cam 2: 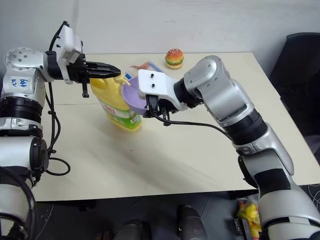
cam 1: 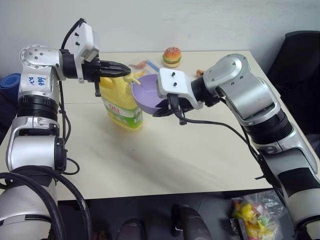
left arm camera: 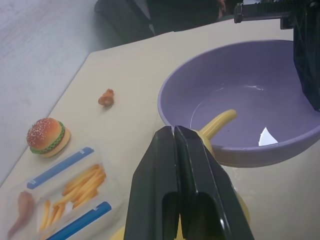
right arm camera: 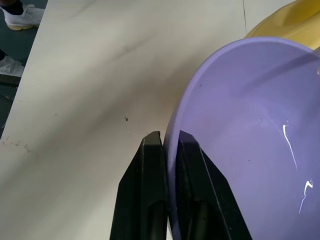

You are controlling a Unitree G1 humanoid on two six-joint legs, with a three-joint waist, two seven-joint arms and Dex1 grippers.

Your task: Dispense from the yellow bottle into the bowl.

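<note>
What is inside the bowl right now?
The bowl holds the bottle's yellow spout reaching over its rim, plus a thin clear smear on the bottom. The right claw pinches the rim; the part under the spout is hidden.

yellow bottle (cam 1: 121, 102): upright on table | bowl (cam 1: 149, 93): lavender, tilted, touching spout

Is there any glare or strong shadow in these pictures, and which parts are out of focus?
Right wrist view: thin white glints on the inside of the bowl, whose rim the right gripper pinches. Left wrist view: a bright glint in the bowl; the shut left gripper looks soft up close, above the bottle. Left eye view: even light, soft shadows on the table.
</note>
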